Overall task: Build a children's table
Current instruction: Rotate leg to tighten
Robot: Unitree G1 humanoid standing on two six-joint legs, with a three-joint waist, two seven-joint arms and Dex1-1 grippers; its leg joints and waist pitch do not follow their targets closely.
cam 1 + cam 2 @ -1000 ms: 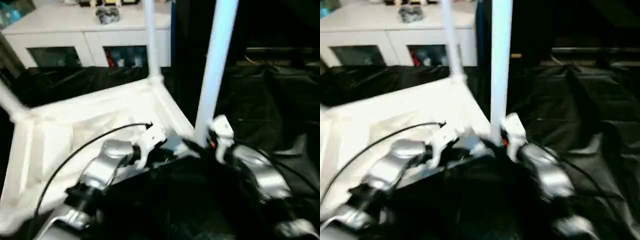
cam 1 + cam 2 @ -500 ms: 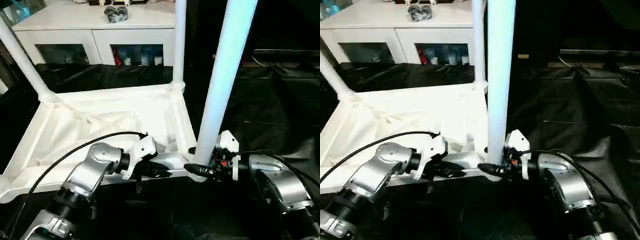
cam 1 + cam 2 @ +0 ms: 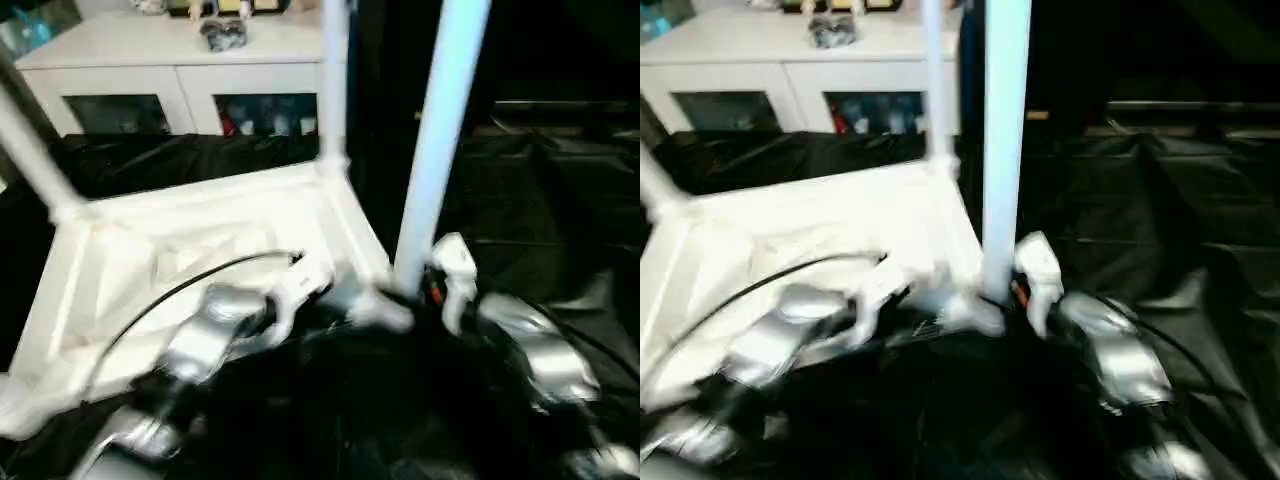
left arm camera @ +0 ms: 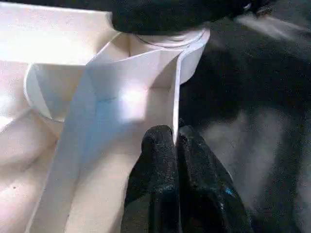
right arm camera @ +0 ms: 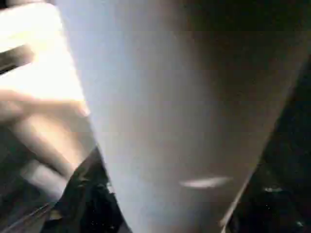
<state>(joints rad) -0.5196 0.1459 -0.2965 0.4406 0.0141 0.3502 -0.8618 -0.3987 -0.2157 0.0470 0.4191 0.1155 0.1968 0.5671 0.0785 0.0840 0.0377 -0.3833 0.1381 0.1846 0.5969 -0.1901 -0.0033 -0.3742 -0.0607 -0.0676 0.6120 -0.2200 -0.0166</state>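
The white tabletop (image 3: 200, 240) lies upside down on black cloth, ribbed underside up. White legs stand in its corner sockets: one at the near right (image 3: 440, 130), one at the far right (image 3: 333, 80), one at the far left (image 3: 30, 150). My left gripper (image 4: 175, 143) is shut on the thin rim wall of the tabletop, just short of the near-right corner socket (image 4: 165, 39). My right gripper (image 3: 410, 295) sits at the foot of the near-right leg (image 5: 170, 111), which stands very close in the right wrist view.
A white cabinet (image 3: 170, 70) with glass doors stands behind the tabletop, with small items on top. Crumpled black cloth (image 3: 540, 200) covers the floor to the right and behind. A black cable (image 3: 180, 290) arcs over my left forearm.
The whole picture has shifted and blurred, so the camera moved. Both grippers stay at the near-right corner, the left on the rim, the right at the leg's foot.
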